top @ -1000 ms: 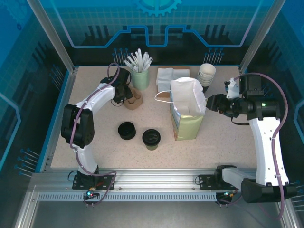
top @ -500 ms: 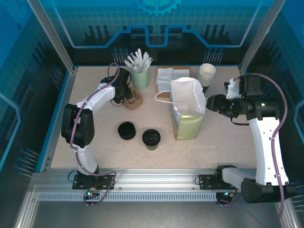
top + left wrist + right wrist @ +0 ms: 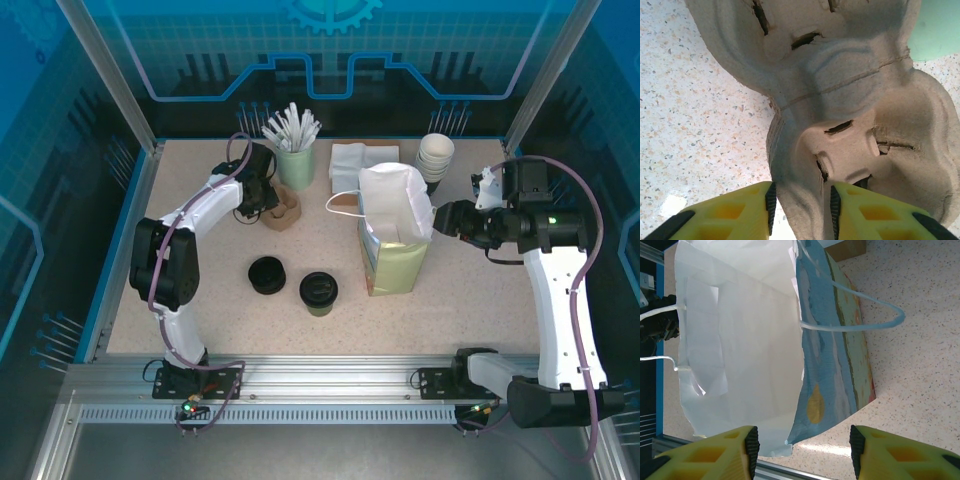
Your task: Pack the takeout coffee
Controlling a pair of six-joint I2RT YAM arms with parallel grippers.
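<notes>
The left gripper (image 3: 801, 206) is closing on a ridge of the pulp cup carrier (image 3: 855, 95) far left, while the right gripper (image 3: 801, 445) gapes at the paper bag (image 3: 745, 345).

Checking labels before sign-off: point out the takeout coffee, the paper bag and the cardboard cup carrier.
takeout coffee (image 3: 318, 289): top external view, black lid.
paper bag (image 3: 393, 268): top external view, green side wall.
cardboard cup carrier (image 3: 840, 145): left wrist view, raised centre part.

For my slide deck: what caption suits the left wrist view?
The left hand is closing on the pulp carrier on the speckled table.
</notes>
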